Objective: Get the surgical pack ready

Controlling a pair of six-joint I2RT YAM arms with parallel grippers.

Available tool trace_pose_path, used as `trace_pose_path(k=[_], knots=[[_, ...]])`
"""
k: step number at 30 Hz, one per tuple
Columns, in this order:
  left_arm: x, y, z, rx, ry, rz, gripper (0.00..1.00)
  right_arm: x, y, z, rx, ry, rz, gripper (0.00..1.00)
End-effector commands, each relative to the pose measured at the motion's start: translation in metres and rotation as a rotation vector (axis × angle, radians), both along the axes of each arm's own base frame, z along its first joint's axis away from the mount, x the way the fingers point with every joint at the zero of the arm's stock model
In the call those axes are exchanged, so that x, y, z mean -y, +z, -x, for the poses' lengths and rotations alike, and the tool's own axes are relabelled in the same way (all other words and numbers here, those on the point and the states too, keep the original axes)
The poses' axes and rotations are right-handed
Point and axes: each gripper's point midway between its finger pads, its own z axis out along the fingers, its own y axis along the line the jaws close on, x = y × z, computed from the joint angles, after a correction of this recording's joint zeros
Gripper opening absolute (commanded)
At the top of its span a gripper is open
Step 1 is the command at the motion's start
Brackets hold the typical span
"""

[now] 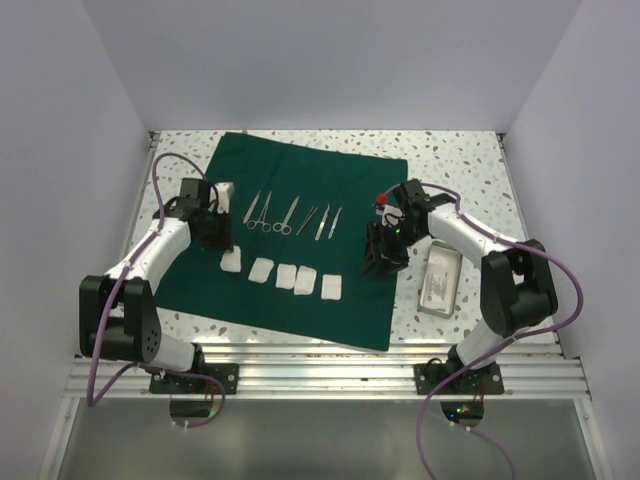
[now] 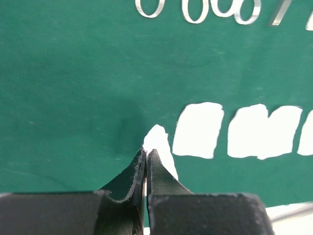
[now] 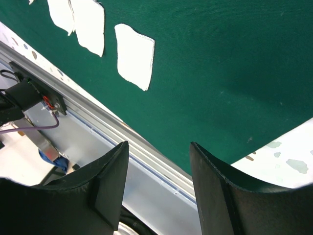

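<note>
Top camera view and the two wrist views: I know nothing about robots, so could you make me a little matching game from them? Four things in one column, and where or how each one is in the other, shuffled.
Things:
1. left tool
2. right tool
3. metal tray
4. scissors

Place or state:
A. on the bare speckled table, right of the green drape
B. open, holding nothing
C. lying on the green drape, beyond the gauze row
D. shut, pinching a gauze square

Pairs: 1-D, 2-B, 3-A, 4-C.
</note>
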Motion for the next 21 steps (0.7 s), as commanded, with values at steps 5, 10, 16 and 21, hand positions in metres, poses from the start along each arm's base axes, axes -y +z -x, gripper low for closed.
trace_pose_path(k=[5,10,16,21], knots=[[0.052,0.03,0.016,-0.013,-0.098,0.203,0.0,-0.004,0.011,-0.003,0.034,0.02,-0.02,0.57],[0.07,0.026,0.019,-0.033,-0.149,0.248,0.0,-0.004,0.012,-0.004,0.038,0.019,-0.018,0.57],[0.08,0.01,0.015,-0.09,-0.21,0.262,0.0,-0.004,0.011,-0.004,0.038,0.02,-0.016,0.57],[0.081,-0.003,0.009,-0.113,-0.227,0.256,0.0,-0.003,0.012,-0.005,0.037,0.019,-0.011,0.57]])
